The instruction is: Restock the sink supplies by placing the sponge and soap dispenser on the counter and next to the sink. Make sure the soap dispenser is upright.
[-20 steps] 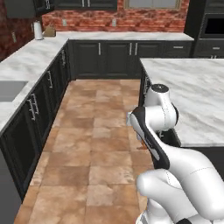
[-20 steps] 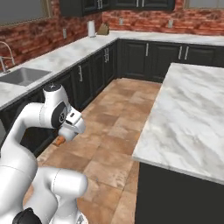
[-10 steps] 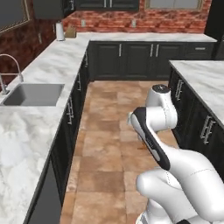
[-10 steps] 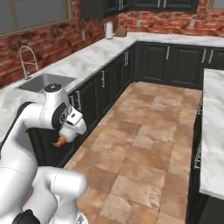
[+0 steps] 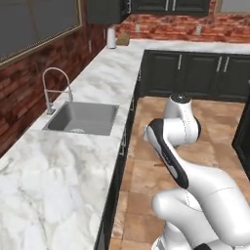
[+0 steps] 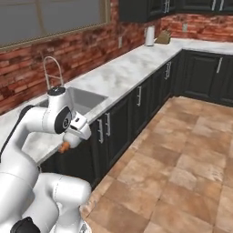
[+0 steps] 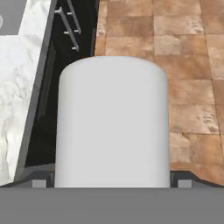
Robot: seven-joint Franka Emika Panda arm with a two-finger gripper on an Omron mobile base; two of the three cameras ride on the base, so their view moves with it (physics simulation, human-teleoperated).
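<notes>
Bottle: soap bottle (image 7: 113, 122) sits dead centre in the hand view, a big white cylinder jammed right up between the fingers, its sides meeting both finger bases at the bottom corners
Nozzle: orange pump tip (image 6: 64, 146) pokes out below the hand in the right base view, so the bottle looks tilted, nozzle end lowest
Hand: hand (image 6: 73, 136) spread about as wide as it goes, wrapped round the bottle's body, so it's carrying it, not empty
Where: hand and bottle hang in the air over the aisle, just off the front edge of the bench (image 5: 63, 166), in front of the dark cabinets (image 6: 113, 132)
Sink: steel sink (image 5: 83, 118) with its arched faucet (image 5: 51, 88) is sunk in the bench near the arm; bottle not on the bench yet
Floor: brown tile floor (image 7: 183, 65) shows behind the bottle
Far corner: white roll (image 5: 111, 37) stands way down the bench by the brick wall
</notes>
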